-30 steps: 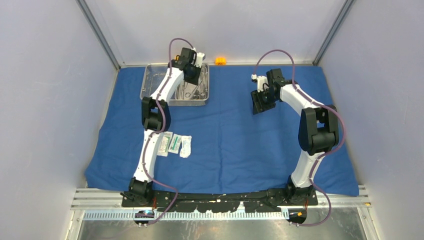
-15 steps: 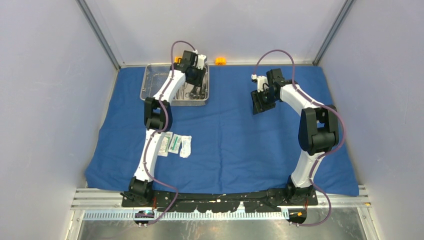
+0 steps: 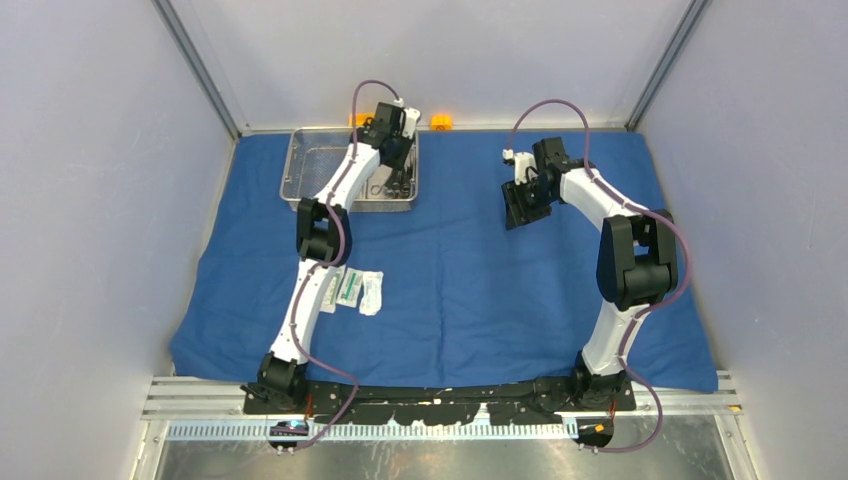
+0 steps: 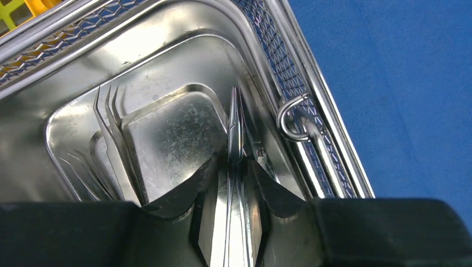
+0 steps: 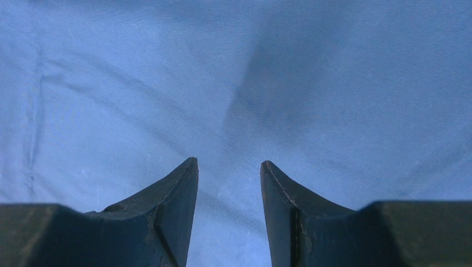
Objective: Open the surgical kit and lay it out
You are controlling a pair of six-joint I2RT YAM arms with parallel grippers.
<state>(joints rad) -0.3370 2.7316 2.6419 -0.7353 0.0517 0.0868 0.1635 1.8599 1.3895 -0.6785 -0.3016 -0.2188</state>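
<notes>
The blue cloth wrap (image 3: pixel 480 290) lies spread open on the table. The steel mesh basket (image 3: pixel 300 160) stands at the far left with the solid steel tray (image 4: pixel 167 133) inside it. My left gripper (image 4: pixel 236 161) reaches down into the tray at the basket's right end (image 3: pixel 396 168) and is closing on thin steel forceps (image 4: pixel 234 122) that point away from me. Scissors (image 4: pixel 260 151) lie just right of them, and more forceps (image 4: pixel 111 128) lean at the tray's left. Three white-green packets (image 3: pixel 350 288) lie near the left arm. My right gripper (image 5: pixel 229 162) is open and empty over bare cloth (image 3: pixel 518 208).
The basket's hinged wire handle (image 4: pixel 295 119) lies along its right rim. Orange blocks (image 3: pixel 440 122) sit at the back wall behind the basket. Metal frame posts and grey walls close in the left, right and back sides.
My left arm has shifted a little to the right and lower inside the basket. The right arm has not moved.
</notes>
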